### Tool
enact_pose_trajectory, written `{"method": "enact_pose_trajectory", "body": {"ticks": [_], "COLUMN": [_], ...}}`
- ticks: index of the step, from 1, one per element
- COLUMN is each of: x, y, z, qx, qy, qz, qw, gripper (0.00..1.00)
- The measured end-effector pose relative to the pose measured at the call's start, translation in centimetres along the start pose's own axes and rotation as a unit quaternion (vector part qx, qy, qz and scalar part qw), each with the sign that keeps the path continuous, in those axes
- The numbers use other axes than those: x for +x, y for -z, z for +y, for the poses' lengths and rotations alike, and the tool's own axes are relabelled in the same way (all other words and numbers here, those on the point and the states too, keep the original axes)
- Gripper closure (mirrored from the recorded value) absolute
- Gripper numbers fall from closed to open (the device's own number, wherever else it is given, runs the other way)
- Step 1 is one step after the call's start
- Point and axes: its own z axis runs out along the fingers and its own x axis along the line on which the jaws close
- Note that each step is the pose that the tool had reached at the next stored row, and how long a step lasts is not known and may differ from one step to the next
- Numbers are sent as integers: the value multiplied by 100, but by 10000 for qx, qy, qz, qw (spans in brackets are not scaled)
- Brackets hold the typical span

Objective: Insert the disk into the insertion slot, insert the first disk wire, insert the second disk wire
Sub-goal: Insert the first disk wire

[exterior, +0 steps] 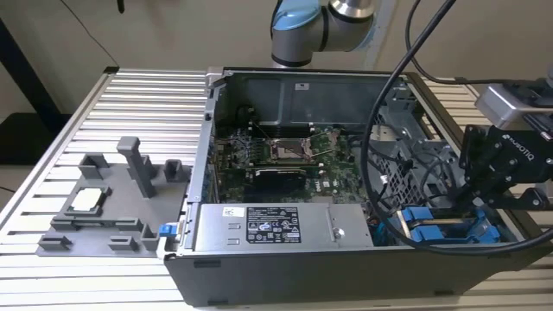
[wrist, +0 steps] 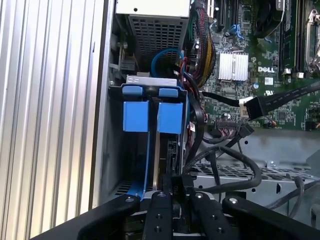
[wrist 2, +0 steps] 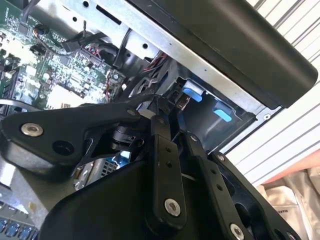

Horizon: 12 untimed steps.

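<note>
Ribbed metal table [exterior: 129, 91], with an open computer case [exterior: 259, 285] lying flat on it. In the corner bay on the exterior view's right, the disk [wrist: 158, 150] sits on edge in its blue frame [wrist: 170, 117]. Its long axis runs straight away from the gripper [wrist: 172, 184]. Jaws look pinched narrow right at the disk's near end, but I can't tell what they're nipping, if anything.

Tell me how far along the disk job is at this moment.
Done: the disk, in its blue frame, looks seated in the insertion slot. In hand: the claw sits at the disk's end opposite its blue tabs, among cables. Left: a black plug hangs loose beside the motherboard, so at least one wire looks unconnected; whether either is in, I cannot tell.
</note>
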Motion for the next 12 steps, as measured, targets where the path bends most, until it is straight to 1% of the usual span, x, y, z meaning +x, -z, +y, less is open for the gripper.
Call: {"method": "enact_pose_trajectory", "body": {"ticks": [4, 7, 8, 9, 11, 12], "x": [11, 19, 20, 19, 19, 20], "y": [-17, -55, -69, -79, -74, -46], "z": [-4, -8, -9, -10, -9, -5], "qx": [-1, 0, 0, -1, -11, -17], "qy": [-7, -11, -12, -11, -11, -11], "qz": [2, 12, 11, 2, -3, -6], "qw": [10000, 10000, 10000, 10000, 10000, 10000], "gripper": [81, 81, 81, 80, 80, 73]}}
